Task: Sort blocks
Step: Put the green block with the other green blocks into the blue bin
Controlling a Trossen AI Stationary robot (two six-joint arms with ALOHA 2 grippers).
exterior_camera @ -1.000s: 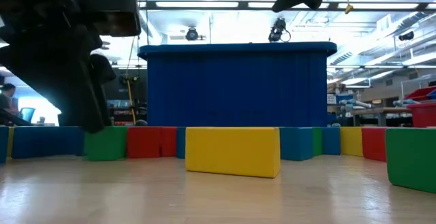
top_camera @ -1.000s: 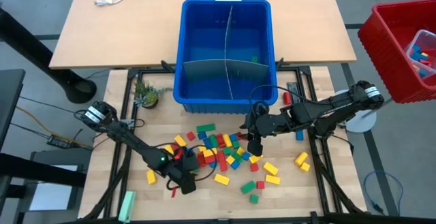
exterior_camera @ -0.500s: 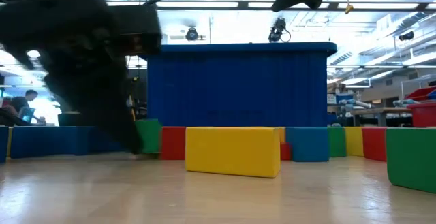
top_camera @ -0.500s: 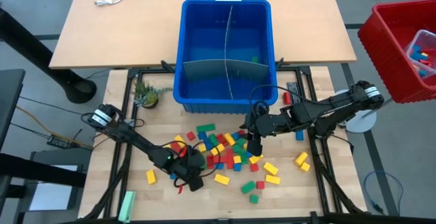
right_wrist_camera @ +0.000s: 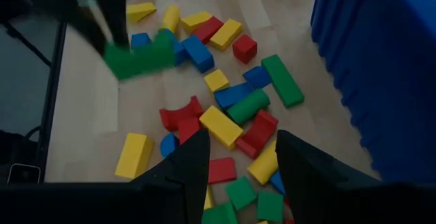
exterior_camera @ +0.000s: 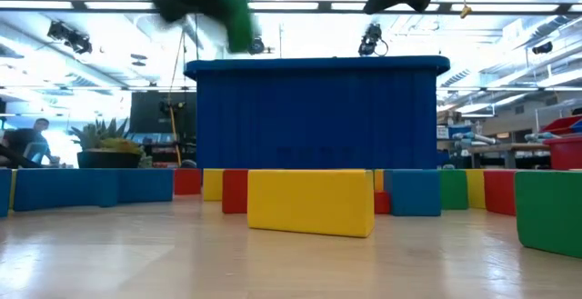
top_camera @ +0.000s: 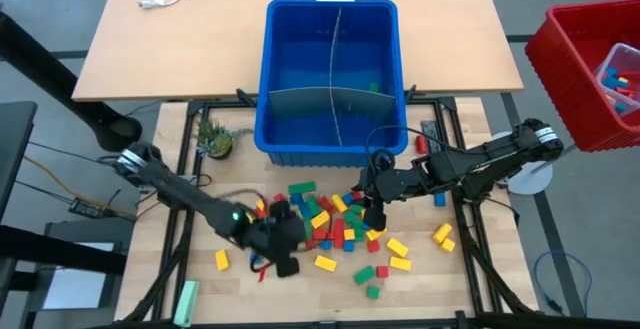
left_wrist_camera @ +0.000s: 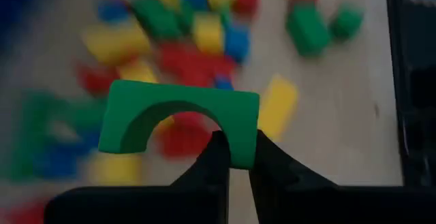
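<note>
Left end effector [left_wrist_camera: 233, 161] clamped on a green arch block [left_wrist_camera: 178, 120], pinched at one leg of the arch, curved cutout facing down toward the fingers; same block [exterior_camera: 237, 17] seen raised clear of the surface in the low view, up near the top edge and above the left end of the blue bin [exterior_camera: 316, 113]; in the high view, left end effector [top_camera: 283, 231] at the left edge of the block pile [top_camera: 335, 224], arm reaching in diagonally from the left. Right end effector [right_wrist_camera: 236, 163] open with nothing between the fingers, poised over the right part of the pile; in the high view sitting at [top_camera: 374, 212], just in front of the bin's front wall. Remaining blocks scattered on the wooden surface [top_camera: 470, 274] in front of the bin: red, yellow, green and blue pieces clustered between the two end effectors, a few yellow and green ones lying apart to the right and front, one yellow block [top_camera: 221, 260] alone to the left. Blue bin [top_camera: 332, 19] split by grey dividers, one small green block [top_camera: 375, 88] inside near the right wall. Small potted plant [top_camera: 215, 141] left of the bin; red crate [top_camera: 590, 64] at the far right edge; pale green bar [top_camera: 186, 302] near the front left corner.
</note>
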